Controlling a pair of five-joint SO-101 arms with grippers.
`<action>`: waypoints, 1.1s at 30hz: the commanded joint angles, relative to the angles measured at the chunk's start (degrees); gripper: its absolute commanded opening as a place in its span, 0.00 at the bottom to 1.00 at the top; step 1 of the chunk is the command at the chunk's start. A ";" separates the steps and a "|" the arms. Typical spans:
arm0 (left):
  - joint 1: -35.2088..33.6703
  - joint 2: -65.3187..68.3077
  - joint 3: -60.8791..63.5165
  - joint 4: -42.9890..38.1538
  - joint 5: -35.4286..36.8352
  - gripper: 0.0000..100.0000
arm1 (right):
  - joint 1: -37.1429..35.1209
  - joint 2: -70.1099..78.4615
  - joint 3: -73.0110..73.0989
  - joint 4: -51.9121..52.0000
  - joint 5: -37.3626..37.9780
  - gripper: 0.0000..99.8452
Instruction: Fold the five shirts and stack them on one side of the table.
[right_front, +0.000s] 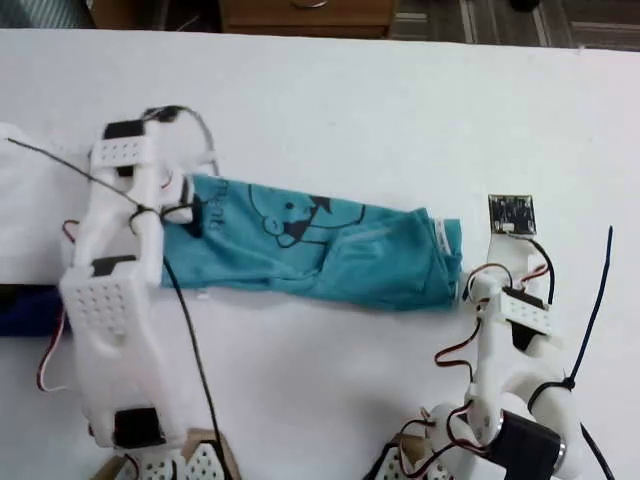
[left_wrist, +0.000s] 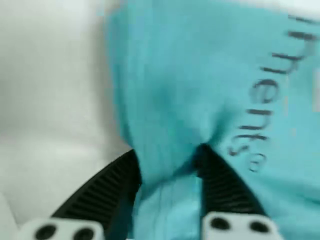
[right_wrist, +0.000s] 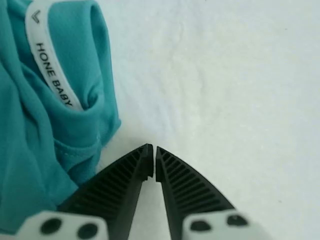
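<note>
Teal fabric shirt (right_front: 320, 250) folded lengthwise on white table (right_front: 350, 100). 9 o'clock end clamped in left gripper (left_wrist: 167, 152). At 3 o'clock collar, just beside: right gripper (right_wrist: 152, 150), pinched shut, empty. Risk: one-sided pull dragging, unfolding cloth.

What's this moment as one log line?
left fingers: shut on teal shirt | right fingers: shut, empty, beside shirt's collar end | shirt: folded strip on table

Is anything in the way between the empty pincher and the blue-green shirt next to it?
No, nothing visible is in the way. The right gripper is shut and sits over the bare white table, right beside the collar end of the teal shirt. Only table surface lies between them.
</note>
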 joint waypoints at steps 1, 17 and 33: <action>-0.53 4.92 -5.23 5.36 -1.23 0.03 | 0.48 -2.68 -0.09 -0.57 0.09 0.02; -8.44 -4.92 -20.97 14.68 -5.45 0.03 | 0.57 -2.77 -0.09 -0.57 0.09 0.02; 23.47 -29.36 3.91 14.42 2.64 0.03 | 0.57 -2.77 -0.09 -0.75 0.00 0.02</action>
